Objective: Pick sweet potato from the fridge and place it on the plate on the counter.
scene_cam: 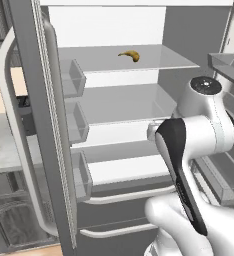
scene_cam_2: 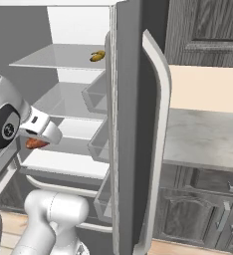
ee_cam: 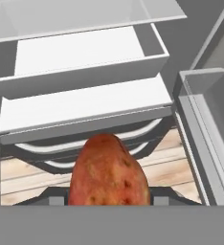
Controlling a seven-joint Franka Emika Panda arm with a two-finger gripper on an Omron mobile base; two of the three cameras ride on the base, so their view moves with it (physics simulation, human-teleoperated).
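The reddish-orange sweet potato (ee_cam: 108, 177) sits between my gripper's (ee_cam: 106, 200) two dark fingertips (ee_cam: 54, 197), and the gripper is shut on it. In the right base view the sweet potato (scene_cam_2: 36, 144) pokes out under the white hand, held in the air in front of the fridge's (scene_cam_2: 68, 164) lower white shelves. From the left base the arm's elbow covers the hand. The fridge (scene_cam: 119, 100) stands with both doors open. A strip of the counter (scene_cam_2: 203, 137) lies right of the fridge door. The plate is out of view.
A yellow-brown curved item (scene_cam: 129, 55) lies on the upper glass shelf (scene_cam_2: 97, 56). Clear door bins (scene_cam: 74, 77) line the left door, and more bins (ee_cam: 205, 124) sit on the right door close to the hand. Drawer fronts and wood floor lie below.
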